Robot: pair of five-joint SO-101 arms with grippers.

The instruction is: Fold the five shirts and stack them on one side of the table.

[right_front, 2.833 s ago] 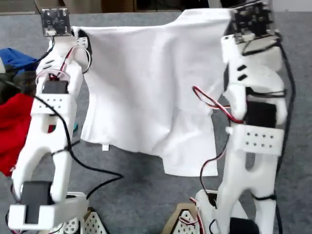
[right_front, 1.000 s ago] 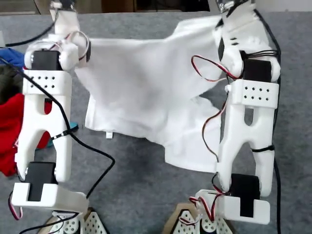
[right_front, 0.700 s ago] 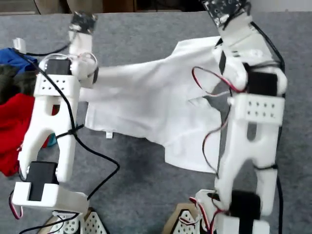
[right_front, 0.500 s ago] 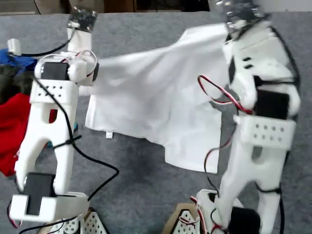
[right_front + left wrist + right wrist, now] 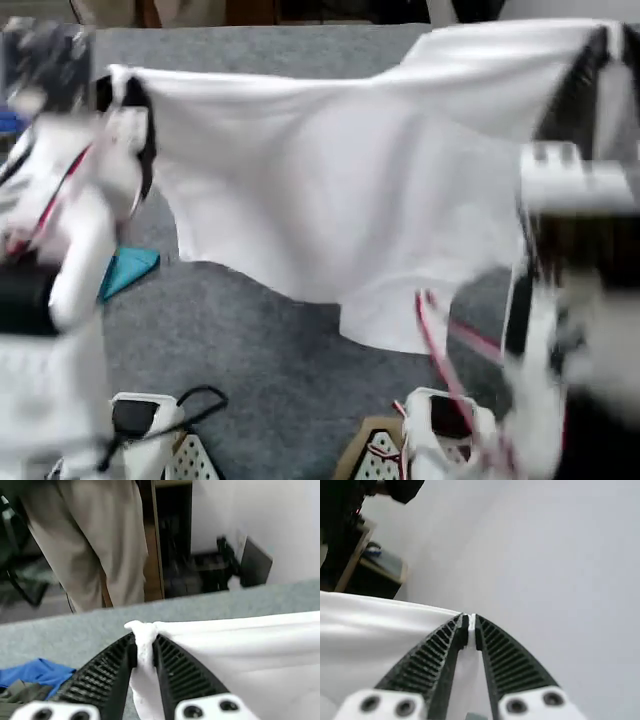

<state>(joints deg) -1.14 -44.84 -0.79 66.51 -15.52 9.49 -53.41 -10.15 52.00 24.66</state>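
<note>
Now the white shirt (image 5: 330, 190) hangs between left jaws and right jaws, both clamped on it

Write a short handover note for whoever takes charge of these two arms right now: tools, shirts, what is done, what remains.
Tools: the left tool is shut on one upper corner of the white shirt; the right tool is shut on its other upper edge.
Shirts: the white shirt is held up, spread between both tools over the table, its lower edge hanging down. A blue shirt and a dark cloth lie crumpled on the table near the left arm.
Done: no folded stack in sight.
Left: lay the white shirt down, fold it, fold the others, stack them on one side.
</note>
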